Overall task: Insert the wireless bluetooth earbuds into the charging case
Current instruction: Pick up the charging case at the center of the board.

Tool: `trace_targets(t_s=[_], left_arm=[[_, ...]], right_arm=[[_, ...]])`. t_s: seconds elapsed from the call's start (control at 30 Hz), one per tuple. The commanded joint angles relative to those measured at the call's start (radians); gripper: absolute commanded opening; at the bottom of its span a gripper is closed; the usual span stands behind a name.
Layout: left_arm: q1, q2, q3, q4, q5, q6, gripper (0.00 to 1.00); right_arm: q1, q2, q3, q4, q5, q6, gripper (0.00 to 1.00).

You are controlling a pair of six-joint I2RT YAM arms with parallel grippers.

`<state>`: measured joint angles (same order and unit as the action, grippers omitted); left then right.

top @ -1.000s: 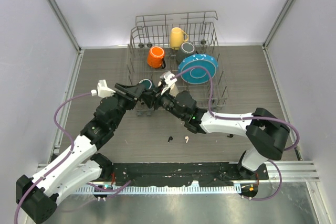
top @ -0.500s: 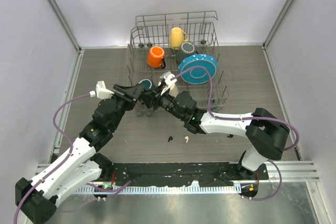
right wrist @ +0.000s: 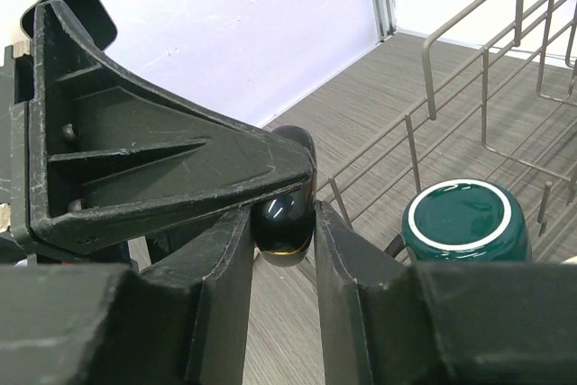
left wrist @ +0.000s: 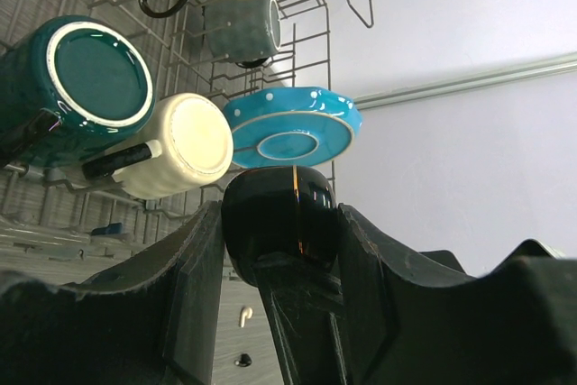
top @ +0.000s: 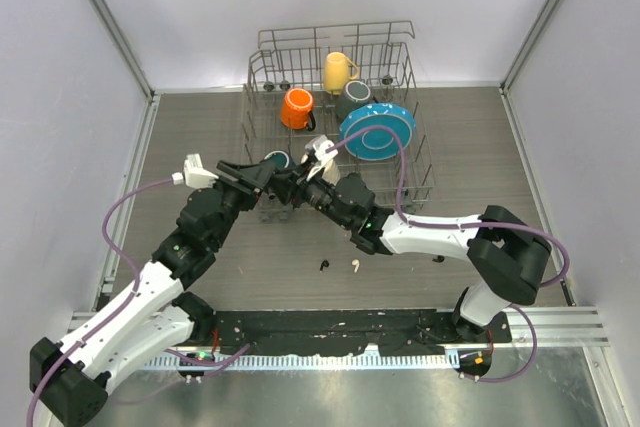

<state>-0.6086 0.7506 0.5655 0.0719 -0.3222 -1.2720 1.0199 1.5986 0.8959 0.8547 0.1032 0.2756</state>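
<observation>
The charging case [left wrist: 279, 214] is a glossy black rounded shell, held in mid-air in front of the dish rack. My left gripper [left wrist: 279, 223] is shut on it, one finger on each side. My right gripper [right wrist: 281, 223] comes from the opposite side, and its fingers press the same case [right wrist: 284, 214] between them. In the top view both grippers meet at the case [top: 291, 190]. On the table below lie a black earbud [top: 322, 266] and a white earbud [top: 354, 267]; another small dark earbud [top: 437, 259] lies further right. The left wrist view shows the white earbud [left wrist: 244, 315] and the black one [left wrist: 242, 360].
A wire dish rack [top: 410, 77] stands just behind the grippers. It holds an orange mug [top: 297, 107], a yellow mug [top: 338, 71], a grey mug [top: 353, 97], a teal mug [right wrist: 464, 218], a cream mug [left wrist: 185, 143] and a blue plate [top: 377, 130].
The right gripper's fingers have drawn in onto the case. Both arms have stayed almost in place, and the earbuds on the table have not moved.
</observation>
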Motion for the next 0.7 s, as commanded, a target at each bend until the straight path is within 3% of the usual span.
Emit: trace_targets(t_s=[0.0,0.1,0.13,0.2,0.23,0.33,0.47,0.57,0.67], left_arm=[[-0.005,-0.016,-0.015,0.088,0.005,0.016,0.06],[-0.005,-0.031,-0.032,0.103,0.000,0.028,0.29],[-0.005,-0.036,-0.036,0.108,0.000,0.037,0.49],[-0.005,-0.040,-0.041,0.114,-0.002,0.055,0.64],[-0.005,-0.048,-0.041,0.121,0.002,0.092,0.78],[-0.005,-0.057,-0.001,0.112,0.025,0.237,0.98],[-0.005,-0.074,0.050,0.014,0.023,0.394,1.00],[-0.005,-0.115,0.019,0.090,0.080,0.495,1.00],[-0.005,-0.145,-0.033,0.187,0.175,0.600,1.00]], right_arm=[[0.005,-0.014,0.028,0.058,-0.002,0.013,0.09],[0.005,-0.040,0.032,0.029,-0.007,0.016,0.03],[0.005,-0.046,0.038,0.000,-0.005,0.017,0.01],[-0.001,-0.063,0.047,-0.035,-0.007,0.023,0.01],[-0.004,-0.078,0.051,-0.066,-0.013,0.027,0.01],[-0.035,-0.110,0.048,-0.124,-0.034,0.060,0.01],[-0.118,-0.167,0.003,-0.140,-0.205,0.190,0.01],[-0.207,-0.216,-0.040,-0.141,-0.304,0.286,0.01],[-0.302,-0.265,-0.058,-0.141,-0.549,0.384,0.01]])
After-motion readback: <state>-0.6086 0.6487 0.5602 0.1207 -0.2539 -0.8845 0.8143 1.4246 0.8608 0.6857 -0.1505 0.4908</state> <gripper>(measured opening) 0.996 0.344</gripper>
